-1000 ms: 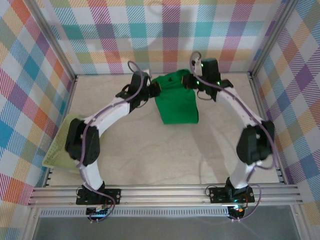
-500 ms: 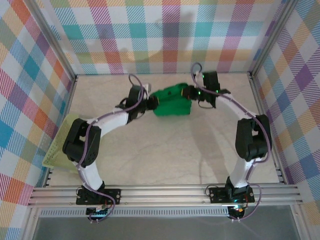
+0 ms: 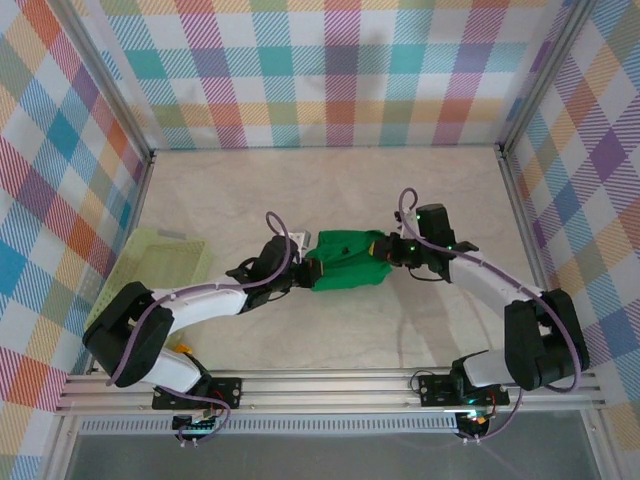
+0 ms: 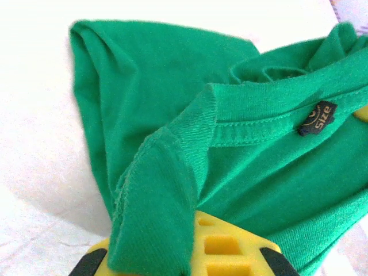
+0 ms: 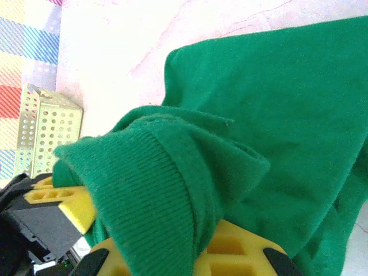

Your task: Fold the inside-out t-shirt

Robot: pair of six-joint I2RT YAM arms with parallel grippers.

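The inside-out t-shirt [image 3: 345, 264] is bright green and is held bunched above the table's middle, stretched between both grippers. My left gripper [image 3: 312, 271] is shut on its left edge. In the left wrist view the ribbed neckband [image 4: 161, 190] drapes over the yellow fingers [image 4: 230, 247], and a dark size label [image 4: 318, 118] shows inside the collar. My right gripper [image 3: 386, 250] is shut on the shirt's right edge. The right wrist view has ribbed cloth [image 5: 149, 195] wrapped over its yellow fingers [image 5: 241, 253].
A pale yellow-green mesh basket [image 3: 150, 272] sits at the left edge of the table, beside the left arm; its perforated wall [image 5: 49, 129] shows in the right wrist view. Plaid walls close the back and both sides. Bare tabletop lies behind the shirt.
Both arms have pulled the shirt from the back of the table toward the near middle and lowered it. The hanging cloth is still held up between the grippers. Both grippers stayed shut.
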